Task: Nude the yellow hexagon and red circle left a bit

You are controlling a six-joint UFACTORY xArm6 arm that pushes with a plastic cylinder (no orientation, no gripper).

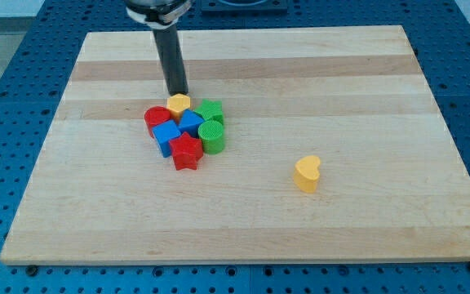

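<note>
The yellow heart (pixel 307 173) sits nearest, well right of the cluster. My tip (pixel 178 92), a jawless rod holding nothing, touches the yellow hexagon (pixel 179 103); the red circle (pixel 157 118) lies just lower-left.

Yellow hexagon (pixel 179 103) beside red circle (pixel 157 118)

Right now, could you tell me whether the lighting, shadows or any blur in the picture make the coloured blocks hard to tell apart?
In the camera view the light is even and soft, with no glare on the pale wooden board; shadows are faint, showing beside the lone yellow heart-shaped block; the image is slightly soft overall, yet the yellow hexagon and red circle read clearly, with my tip just above the hexagon.
</note>
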